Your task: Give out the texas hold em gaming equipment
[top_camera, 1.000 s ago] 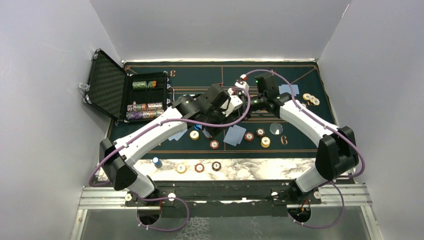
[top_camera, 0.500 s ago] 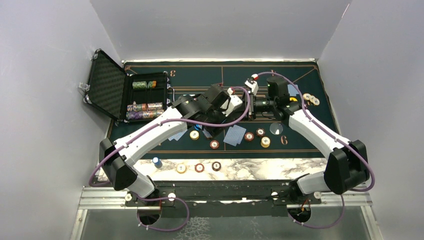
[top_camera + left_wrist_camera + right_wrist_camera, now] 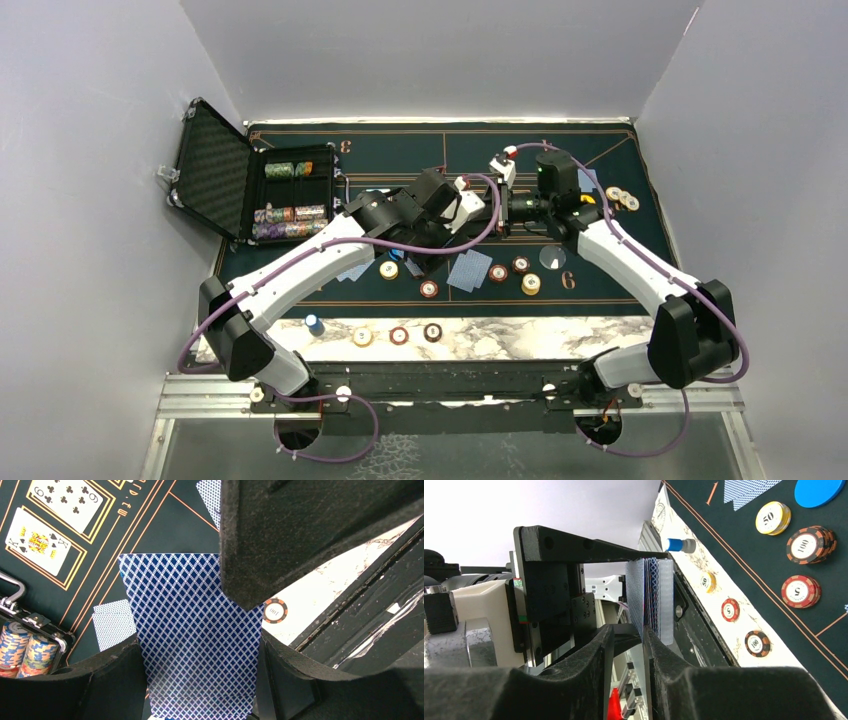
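Between the clamped jaws of the left gripper sits the blue-backed deck. The right gripper has its jaws narrowly apart around the deck's front cards, grip unclear. Loose chips dot the felt mat; the open case holds chip rows.

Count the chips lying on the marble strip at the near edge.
3, in a row on the marble strip: yellow chip leftmost, red chip in the middle, dark chip rightmost. The arms cover the strip's ends, so more may be hidden.
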`<action>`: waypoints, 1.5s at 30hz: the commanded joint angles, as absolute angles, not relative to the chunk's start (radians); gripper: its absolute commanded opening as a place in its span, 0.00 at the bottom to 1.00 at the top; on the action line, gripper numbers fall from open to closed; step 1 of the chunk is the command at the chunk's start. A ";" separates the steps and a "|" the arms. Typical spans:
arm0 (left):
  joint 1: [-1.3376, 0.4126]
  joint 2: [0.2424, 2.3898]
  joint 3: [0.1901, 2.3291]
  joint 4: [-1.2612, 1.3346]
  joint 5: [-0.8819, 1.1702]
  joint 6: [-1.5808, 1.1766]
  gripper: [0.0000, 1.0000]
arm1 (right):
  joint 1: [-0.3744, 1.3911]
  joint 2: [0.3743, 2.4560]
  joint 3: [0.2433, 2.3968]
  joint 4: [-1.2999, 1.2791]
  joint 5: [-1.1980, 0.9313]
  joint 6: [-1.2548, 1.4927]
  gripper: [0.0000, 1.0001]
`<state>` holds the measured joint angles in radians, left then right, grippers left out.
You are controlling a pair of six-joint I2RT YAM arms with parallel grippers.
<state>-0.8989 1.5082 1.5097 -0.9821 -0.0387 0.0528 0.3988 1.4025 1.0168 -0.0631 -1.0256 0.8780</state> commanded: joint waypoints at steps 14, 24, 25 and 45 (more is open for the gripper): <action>-0.905 1.509 1.525 -0.979 -0.051 0.044 0.00 | 0.401 1.402 0.880 0.246 -1.098 1.137 0.18; -0.905 1.505 1.502 -0.981 -0.094 0.013 0.00 | 0.383 1.338 0.996 -0.062 -0.965 0.875 0.01; -0.904 1.498 1.495 -0.981 -0.107 -0.001 0.00 | 0.371 1.326 1.015 -0.101 -0.955 0.765 0.01; -0.871 1.356 1.387 -1.024 -0.134 -0.122 0.00 | 0.225 1.844 1.534 -0.915 -0.629 -0.640 0.01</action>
<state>-0.8722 1.3998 1.3853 -1.0214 -0.1436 -0.0944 0.2066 1.6905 1.3766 -0.7387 -0.7574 -0.4099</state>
